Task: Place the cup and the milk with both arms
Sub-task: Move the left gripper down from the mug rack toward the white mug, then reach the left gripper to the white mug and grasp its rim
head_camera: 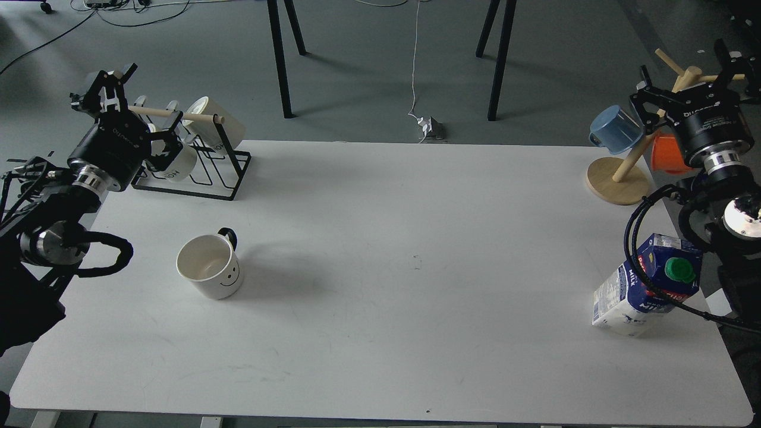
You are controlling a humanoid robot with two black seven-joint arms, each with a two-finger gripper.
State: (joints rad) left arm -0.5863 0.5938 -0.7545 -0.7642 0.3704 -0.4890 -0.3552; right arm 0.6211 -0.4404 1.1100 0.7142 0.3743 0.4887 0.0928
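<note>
White table (380,196): "Milk" is read on the carton (648,285); cup (209,274) untouched. Left gripper (135,107) and right gripper (686,77) are raised, jaws spread, empty.

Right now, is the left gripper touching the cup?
Apart. The head view shows the left gripper up by the mug rack, with bare table between it and the cup.

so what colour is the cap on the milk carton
Green; the cap shows clearly in the head view.

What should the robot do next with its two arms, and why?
Probably lower each arm toward its own item. Both grippers, left and right, are open, empty and raised near the racks, while the cup and milk stand untouched on the table.
</note>
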